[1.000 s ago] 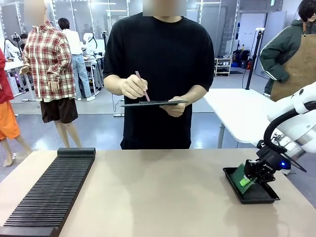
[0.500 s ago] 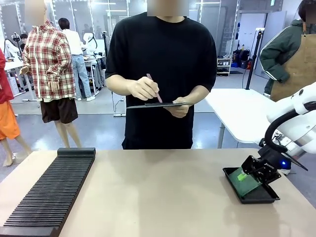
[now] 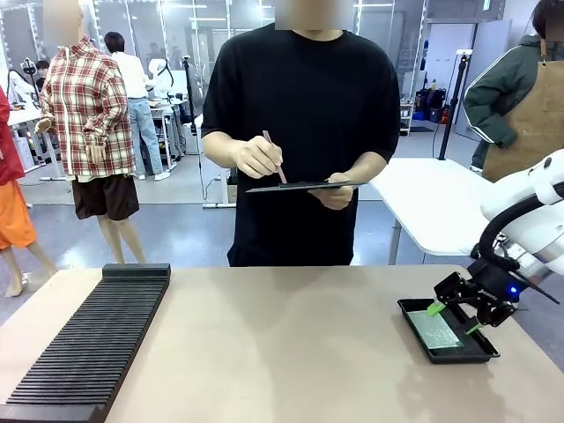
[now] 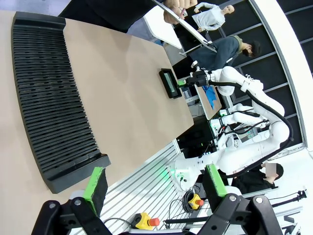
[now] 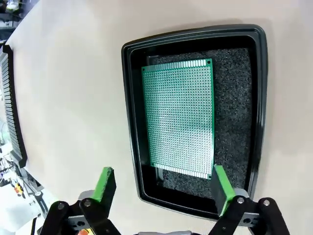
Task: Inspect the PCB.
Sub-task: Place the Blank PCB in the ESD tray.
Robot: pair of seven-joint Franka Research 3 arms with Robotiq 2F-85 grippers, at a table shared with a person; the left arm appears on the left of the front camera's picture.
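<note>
Tan tabletop (image 3: 291, 344), shared workstation, workshop floor and further tables behind.

Far left, near edge: long black slotted rack (image 3: 88, 344), running from the near edge toward the far side, slots empty as far as visible.

Left gripper (image 4: 155, 185): seen from its wrist camera, green pads spread wide, nothing between them, poised off the table's near-left edge.

Centre, far side: person in black shirt, standing; clipboard (image 3: 304, 186) held level in one hand, pink pen (image 3: 273, 157) in the other.

Right, about halfway back: shallow black tray (image 3: 471, 351) with dark foam lining. PCB (image 5: 180, 116) lies flat inside it, green, dotted grid up.

Right gripper (image 3: 455, 318): just above the tray, jaws released and wide apart, clear of the PCB.
</note>
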